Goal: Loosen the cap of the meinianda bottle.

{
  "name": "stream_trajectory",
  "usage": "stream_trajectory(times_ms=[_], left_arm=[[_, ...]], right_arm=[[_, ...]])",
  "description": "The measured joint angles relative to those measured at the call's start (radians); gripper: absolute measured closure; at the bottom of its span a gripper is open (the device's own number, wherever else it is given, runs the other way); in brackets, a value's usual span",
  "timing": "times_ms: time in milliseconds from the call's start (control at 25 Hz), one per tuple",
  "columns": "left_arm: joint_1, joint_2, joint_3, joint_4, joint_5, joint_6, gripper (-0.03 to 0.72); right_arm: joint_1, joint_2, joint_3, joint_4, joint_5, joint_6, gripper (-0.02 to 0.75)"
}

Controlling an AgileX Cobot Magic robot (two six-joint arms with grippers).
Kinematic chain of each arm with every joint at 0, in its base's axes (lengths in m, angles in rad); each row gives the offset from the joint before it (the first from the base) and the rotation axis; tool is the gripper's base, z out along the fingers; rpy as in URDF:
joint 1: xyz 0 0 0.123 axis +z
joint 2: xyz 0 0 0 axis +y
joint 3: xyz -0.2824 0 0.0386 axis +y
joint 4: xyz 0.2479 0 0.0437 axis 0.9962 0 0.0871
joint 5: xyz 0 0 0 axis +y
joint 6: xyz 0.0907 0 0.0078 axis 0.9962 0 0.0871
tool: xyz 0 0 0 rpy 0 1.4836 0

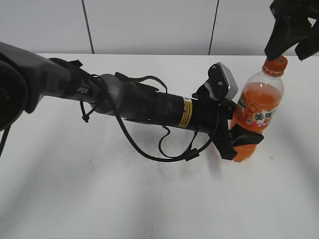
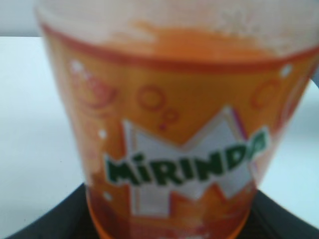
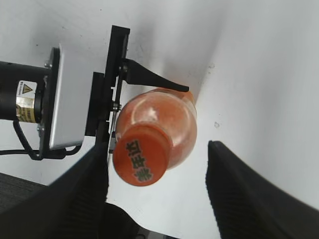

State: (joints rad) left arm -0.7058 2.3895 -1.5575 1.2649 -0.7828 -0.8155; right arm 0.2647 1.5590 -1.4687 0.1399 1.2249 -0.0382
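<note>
The meinianda bottle [image 1: 259, 107] stands upright on the white table at the right, with orange drink and an orange label. My left gripper [image 1: 244, 140] is shut on its lower body; the left wrist view shows the label [image 2: 169, 149] close up between the dark fingers. The orange cap [image 1: 275, 65] is on the neck. My right gripper [image 1: 286, 52] hangs open just above it. In the right wrist view the cap [image 3: 141, 155] lies between the open fingers [image 3: 158, 149], closer to the left finger and well apart from the right one.
My left arm [image 1: 149, 104] stretches across the white table [image 1: 124, 199] from the left, with loose cables under it. Its grey wrist camera [image 3: 70, 94] sits beside the bottle. A grey panelled wall [image 1: 149, 25] stands behind.
</note>
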Motion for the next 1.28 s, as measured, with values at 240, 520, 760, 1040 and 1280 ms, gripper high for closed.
stream_trajectory(times_ms=[240, 520, 760, 1040, 1280], left_arm=[[0.0, 0.0, 0.0, 0.0, 0.0, 0.0, 0.284], [0.0, 0.0, 0.0, 0.0, 0.0, 0.0, 0.284], [0.0, 0.0, 0.0, 0.0, 0.0, 0.0, 0.284], [0.0, 0.0, 0.0, 0.0, 0.0, 0.0, 0.284], [0.0, 0.0, 0.0, 0.0, -0.001, 0.0, 0.284]], right_arm=[[0.0, 0.0, 0.002, 0.038, -0.012, -0.002, 0.273], [0.0, 0.038, 0.002, 0.068, -0.016, -0.022, 0.332], [0.0, 0.047, 0.002, 0.054, -0.012, -0.026, 0.44], [0.0, 0.047, 0.002, 0.049, -0.011, -0.241, 0.456], [0.0, 0.047, 0.002, 0.055, -0.006, -0.852, 0.458]])
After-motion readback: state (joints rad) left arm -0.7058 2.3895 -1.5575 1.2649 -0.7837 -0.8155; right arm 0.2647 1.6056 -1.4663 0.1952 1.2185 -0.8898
